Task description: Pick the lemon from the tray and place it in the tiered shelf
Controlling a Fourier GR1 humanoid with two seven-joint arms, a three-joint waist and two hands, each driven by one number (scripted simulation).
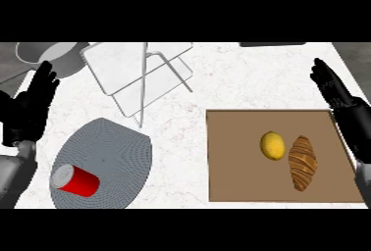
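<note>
A yellow lemon (272, 145) lies on the brown tray (232, 162) at the right, beside a croissant (302, 163). The white wire tiered shelf (138, 73) stands at the back, left of centre. My right hand (330, 88) is open at the right edge, fingers up, above and to the right of the tray, apart from the lemon. At the left edge my left hand (33, 105) is open too, fingers up, holding nothing.
A red can stands upright on a round grey mat (109, 157) at the front left. A grey pot (51, 56) sits at the back left corner, next to the shelf. White marbled counter lies between mat and tray.
</note>
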